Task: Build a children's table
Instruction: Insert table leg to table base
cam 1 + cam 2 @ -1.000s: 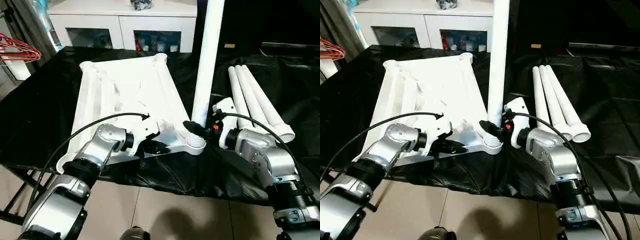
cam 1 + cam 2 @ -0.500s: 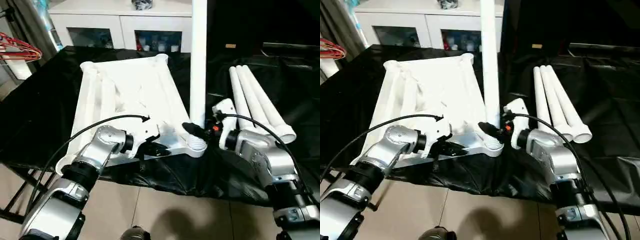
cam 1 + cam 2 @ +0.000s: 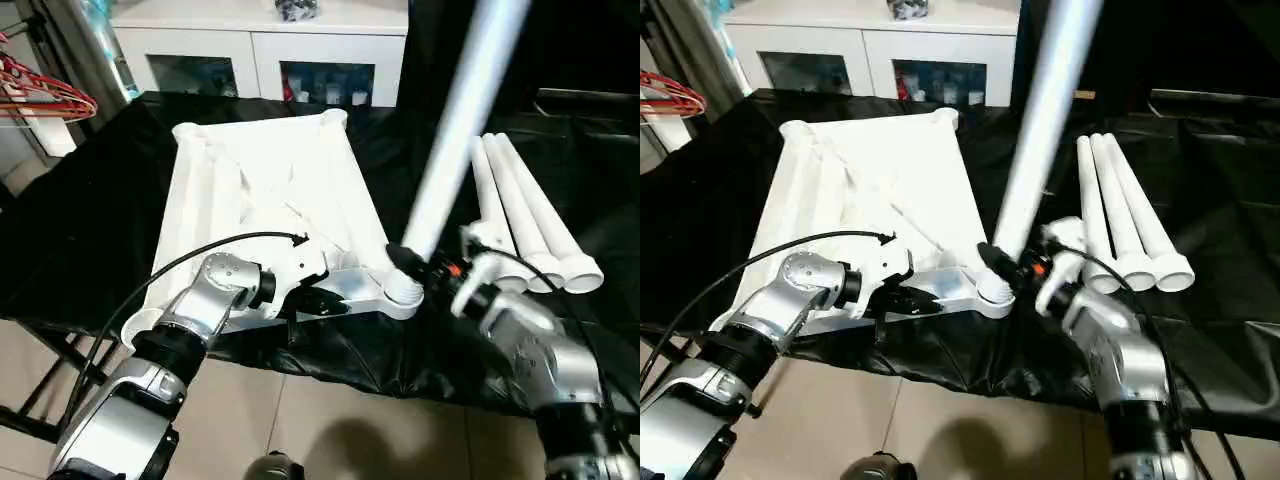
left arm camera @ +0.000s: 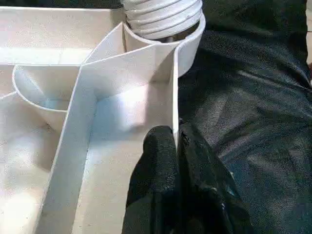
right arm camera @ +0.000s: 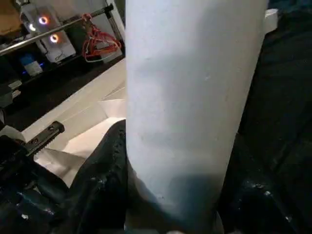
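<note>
Left gripper (image 4: pixel 176 146) pinches ribbed tabletop (image 3: pixel 265 190) wall (thin plastic); right gripper (image 3: pixel 420 266) clasps smooth tube leg (image 3: pixel 455 130).

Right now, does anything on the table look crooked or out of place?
Yes. The leg gripped by the right gripper leans toward the spare legs instead of standing straight in the near corner socket of the tabletop. The left gripper pinches the tabletop's rim rib beside that socket.

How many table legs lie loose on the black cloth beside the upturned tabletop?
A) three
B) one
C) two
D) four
A: three white legs lie side by side on the black cloth, right of the tabletop, while a fourth leg stands tilted in the near corner socket.
</note>
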`<state>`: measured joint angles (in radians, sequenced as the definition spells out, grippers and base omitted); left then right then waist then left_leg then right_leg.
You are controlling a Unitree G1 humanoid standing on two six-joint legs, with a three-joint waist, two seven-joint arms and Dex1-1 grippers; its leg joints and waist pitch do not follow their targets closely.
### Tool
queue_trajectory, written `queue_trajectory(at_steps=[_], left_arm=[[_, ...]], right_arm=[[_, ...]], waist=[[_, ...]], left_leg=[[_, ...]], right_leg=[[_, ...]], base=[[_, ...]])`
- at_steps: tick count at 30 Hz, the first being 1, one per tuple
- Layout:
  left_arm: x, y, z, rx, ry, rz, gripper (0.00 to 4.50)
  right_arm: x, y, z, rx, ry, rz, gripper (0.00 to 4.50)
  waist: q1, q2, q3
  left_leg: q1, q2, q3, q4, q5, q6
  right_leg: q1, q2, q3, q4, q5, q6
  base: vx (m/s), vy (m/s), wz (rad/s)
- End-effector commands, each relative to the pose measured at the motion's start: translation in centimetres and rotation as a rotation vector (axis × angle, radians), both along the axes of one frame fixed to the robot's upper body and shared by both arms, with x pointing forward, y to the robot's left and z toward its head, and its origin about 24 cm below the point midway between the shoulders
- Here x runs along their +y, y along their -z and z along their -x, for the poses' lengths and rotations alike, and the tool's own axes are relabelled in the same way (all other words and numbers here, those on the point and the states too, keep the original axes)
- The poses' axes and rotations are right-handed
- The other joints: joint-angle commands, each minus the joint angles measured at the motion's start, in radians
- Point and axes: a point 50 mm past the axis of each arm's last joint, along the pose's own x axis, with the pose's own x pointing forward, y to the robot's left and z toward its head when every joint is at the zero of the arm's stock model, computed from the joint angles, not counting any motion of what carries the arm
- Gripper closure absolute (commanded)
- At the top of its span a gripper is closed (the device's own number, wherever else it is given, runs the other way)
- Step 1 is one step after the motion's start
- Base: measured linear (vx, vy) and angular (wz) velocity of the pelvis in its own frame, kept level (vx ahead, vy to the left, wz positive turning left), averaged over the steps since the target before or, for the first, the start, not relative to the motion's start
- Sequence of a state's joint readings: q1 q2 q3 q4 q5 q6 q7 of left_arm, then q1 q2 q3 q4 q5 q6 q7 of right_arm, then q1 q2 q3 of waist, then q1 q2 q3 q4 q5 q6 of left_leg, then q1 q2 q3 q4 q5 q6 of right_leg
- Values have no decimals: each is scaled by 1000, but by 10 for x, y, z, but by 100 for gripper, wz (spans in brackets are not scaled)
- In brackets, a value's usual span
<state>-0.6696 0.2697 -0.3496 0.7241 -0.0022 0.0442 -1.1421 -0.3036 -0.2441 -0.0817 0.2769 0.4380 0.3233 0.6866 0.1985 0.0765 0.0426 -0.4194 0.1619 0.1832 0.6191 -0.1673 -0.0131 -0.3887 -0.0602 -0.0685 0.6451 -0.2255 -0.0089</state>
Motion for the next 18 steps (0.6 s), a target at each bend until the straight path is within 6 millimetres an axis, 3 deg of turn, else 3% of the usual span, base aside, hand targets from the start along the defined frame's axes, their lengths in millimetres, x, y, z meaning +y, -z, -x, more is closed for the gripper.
queue_trajectory(at_steps=[1,18], left_arm=[[-3,-16,-7,-53,-4,58,450],[-3,-14,-10,-56,-22,54,450]], right_arm=[[-13,28,12,127,74,36,259],[-19,33,26,90,101,17,259]], waist=[[-6,-6,-65],[-7,-8,-58]], left_leg=[[41,91,-45,-88,-277,-9],[41,94,-51,-99,-336,-23]], right_leg=[[25,-125,62,-88,-134,-199],[19,-130,66,-101,-241,-167]], base=[[0,0,0],[0,0,0]])
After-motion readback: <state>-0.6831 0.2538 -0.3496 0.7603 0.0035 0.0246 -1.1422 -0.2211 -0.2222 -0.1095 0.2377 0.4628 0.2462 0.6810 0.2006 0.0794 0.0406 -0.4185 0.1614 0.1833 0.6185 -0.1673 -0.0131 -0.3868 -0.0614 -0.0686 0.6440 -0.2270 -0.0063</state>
